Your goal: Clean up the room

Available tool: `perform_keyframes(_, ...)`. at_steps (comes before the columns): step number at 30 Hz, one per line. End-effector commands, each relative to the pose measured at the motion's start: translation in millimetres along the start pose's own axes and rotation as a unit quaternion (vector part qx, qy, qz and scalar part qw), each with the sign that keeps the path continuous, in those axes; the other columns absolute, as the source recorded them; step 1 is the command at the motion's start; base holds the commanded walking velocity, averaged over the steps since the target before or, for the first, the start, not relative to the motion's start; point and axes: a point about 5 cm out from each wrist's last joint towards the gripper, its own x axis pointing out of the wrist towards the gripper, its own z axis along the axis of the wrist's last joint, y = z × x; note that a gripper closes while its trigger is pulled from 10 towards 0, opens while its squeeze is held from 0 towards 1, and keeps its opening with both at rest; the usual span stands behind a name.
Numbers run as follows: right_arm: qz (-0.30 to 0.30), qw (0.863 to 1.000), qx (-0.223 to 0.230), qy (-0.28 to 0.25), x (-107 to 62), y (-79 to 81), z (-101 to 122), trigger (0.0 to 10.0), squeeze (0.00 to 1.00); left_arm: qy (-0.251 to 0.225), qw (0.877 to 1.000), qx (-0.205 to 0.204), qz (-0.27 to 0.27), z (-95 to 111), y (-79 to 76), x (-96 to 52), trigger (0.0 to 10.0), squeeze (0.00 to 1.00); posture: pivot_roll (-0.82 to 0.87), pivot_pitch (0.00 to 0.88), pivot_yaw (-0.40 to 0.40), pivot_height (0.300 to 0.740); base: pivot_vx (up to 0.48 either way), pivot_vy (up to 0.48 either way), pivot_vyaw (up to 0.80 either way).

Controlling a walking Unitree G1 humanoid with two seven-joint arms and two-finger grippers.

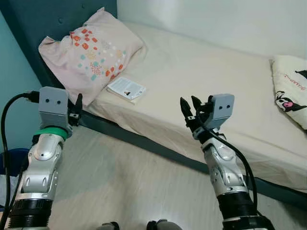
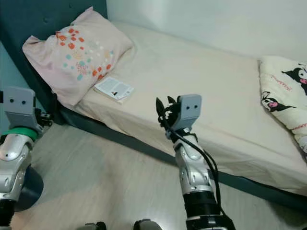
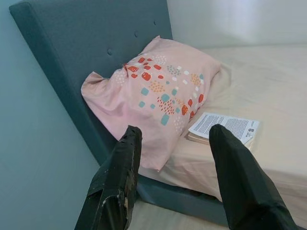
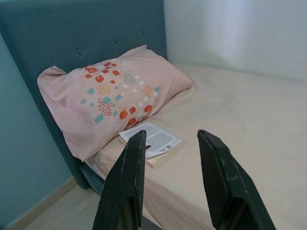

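A thin white book lies flat on the bed's cream sheet, just beside the lower corner of a pink pillow with coloured spots. The pillow leans on the teal headboard. My right gripper is raised over the bed's near edge, open and empty, to the right of the book. My left gripper is held up off the bed's corner, below the pillow, open with nothing between its fingers; the book lies beyond it.
A blanket with a black-and-white cartoon print rests at the bed's far right. The dark bed frame runs along the pale wood floor. A white wall stands behind the bed; a blue bin sits by my left arm.
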Motion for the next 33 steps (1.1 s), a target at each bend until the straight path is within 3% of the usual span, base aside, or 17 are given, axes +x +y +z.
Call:
perform_keyframes(1,0.002,1.000,0.003,-0.001,-0.8,0.9,-1,10.0,0.00,0.004,1.000,0.001,0.002,-1,-2.2,-1.1,10.0,0.00,-0.09,0.055,-0.003,0.723,0.000,-0.405,0.00)
perform_keyframes(33,-0.013,1.000,-0.005,0.009,-0.3,-6.7,-4,10.0,0.00,0.009,1.000,-0.003,-0.008,-4,-14.9,1.0,10.0,0.00,-0.09,0.046,0.001,0.723,0.000,-0.420,0.00)
